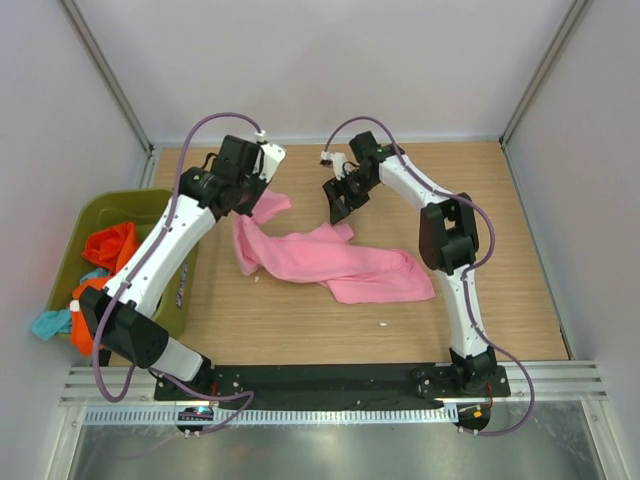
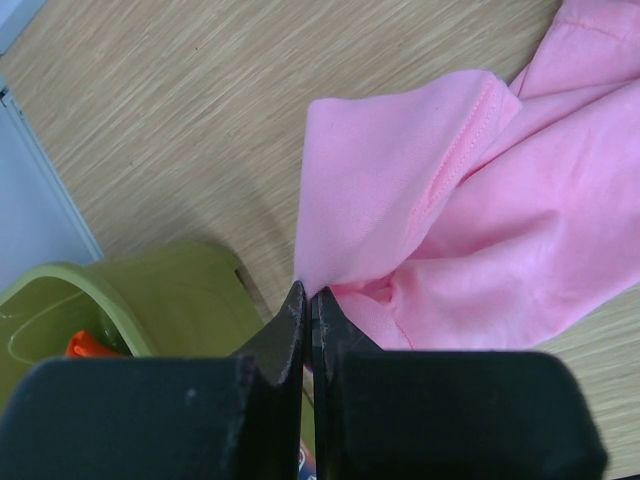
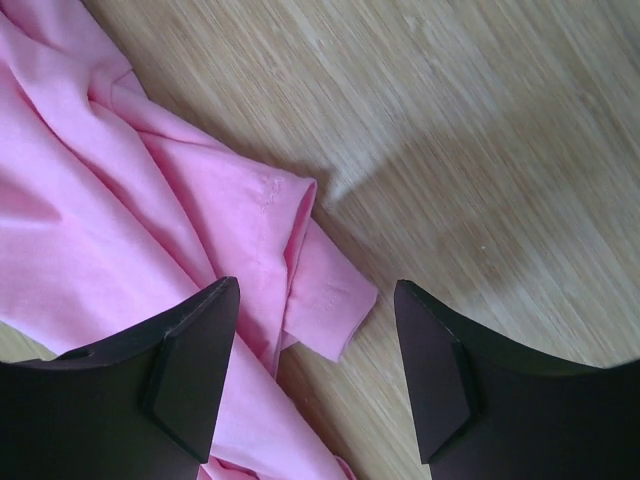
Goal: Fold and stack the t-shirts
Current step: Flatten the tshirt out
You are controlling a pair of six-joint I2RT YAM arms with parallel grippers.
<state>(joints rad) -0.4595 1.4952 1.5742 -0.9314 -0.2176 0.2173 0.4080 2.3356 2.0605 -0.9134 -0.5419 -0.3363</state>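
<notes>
Pink shirt lies crumpled in the middle of the table, running from back-left to front-right. Left gripper is clamped tight on a bunched edge of it near a sleeve hem; that end is raised off the wood. Right gripper has its jaws spread wide and holds nothing. It hovers over a folded sleeve corner at the shirt's far edge; can't tell if it touches cloth. Bin sits at the table's left edge beside the left arm. Orange shirt is inside it, teal shirt draped over its near corner.
</notes>
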